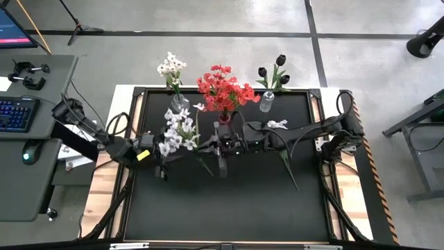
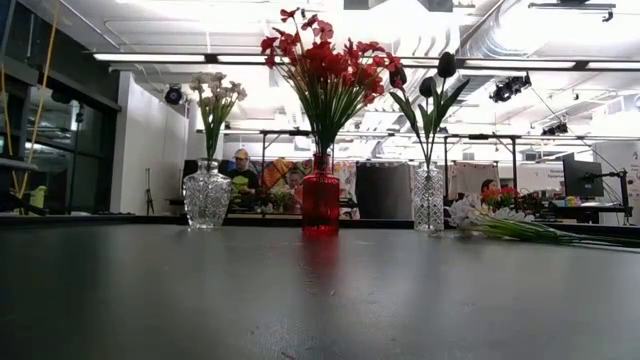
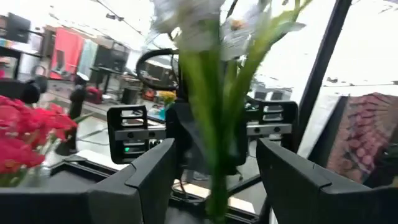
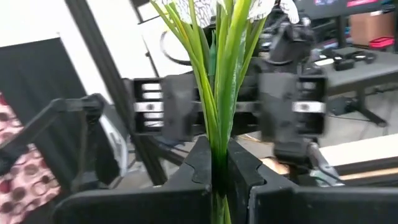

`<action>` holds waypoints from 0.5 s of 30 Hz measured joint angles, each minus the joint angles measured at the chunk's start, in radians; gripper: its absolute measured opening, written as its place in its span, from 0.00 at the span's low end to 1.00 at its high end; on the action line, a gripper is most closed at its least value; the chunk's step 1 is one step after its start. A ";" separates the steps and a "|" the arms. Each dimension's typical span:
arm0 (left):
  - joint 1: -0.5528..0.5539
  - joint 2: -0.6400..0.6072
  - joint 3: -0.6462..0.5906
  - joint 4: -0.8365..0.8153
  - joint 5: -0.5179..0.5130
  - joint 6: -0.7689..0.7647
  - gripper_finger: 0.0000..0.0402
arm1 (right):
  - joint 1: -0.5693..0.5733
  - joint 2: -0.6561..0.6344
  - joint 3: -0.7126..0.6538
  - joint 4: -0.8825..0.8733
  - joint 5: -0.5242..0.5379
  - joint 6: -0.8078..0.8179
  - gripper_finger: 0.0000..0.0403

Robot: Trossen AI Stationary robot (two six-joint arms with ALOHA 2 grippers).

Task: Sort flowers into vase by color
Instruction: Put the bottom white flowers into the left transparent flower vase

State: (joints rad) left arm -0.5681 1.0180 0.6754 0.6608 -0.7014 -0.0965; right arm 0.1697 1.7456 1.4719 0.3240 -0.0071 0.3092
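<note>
High view is showing both arms meeting over the middle of the black table (image 1: pixel 229 208), just near of the row of three vases standing along its far edge. The right gripper (image 4: pixel 219 168) is clamping its fingers together on the green stems of a white flower spray (image 1: pixel 177 130), whose blossoms are hanging left of centre, close to the clear vase (image 2: pixel 207 195) already carrying white flowers (image 1: pixel 170 67). The left gripper (image 3: pixel 214 177) is sitting with its fingers apart on either side of the same stems; whether the pads are touching them cannot be told. The red vase (image 2: pixel 320 203) with red flowers (image 1: pixel 223 87) is standing in the middle of the row, and the narrow clear vase (image 2: pixel 428 198) with black flowers (image 1: pixel 274 73) is standing to its right. Another white-blossomed stem (image 1: pixel 281 142) is lying flat on the table, right of centre, near the right arm. The whole near half of the table is lying open, while the far edge is crowded by the vases. A desk with a keyboard (image 1: pixel 15 113) is standing well left of the table.
</note>
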 joint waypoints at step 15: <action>0.154 0.017 0.000 0.021 0.276 -0.086 0.53 | -0.006 0.049 0.000 0.062 -0.055 0.011 0.00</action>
State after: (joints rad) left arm -0.4144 1.0355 0.6754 0.6821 -0.4252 -0.1825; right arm 0.1638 1.7948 1.4719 0.3859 -0.0618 0.3199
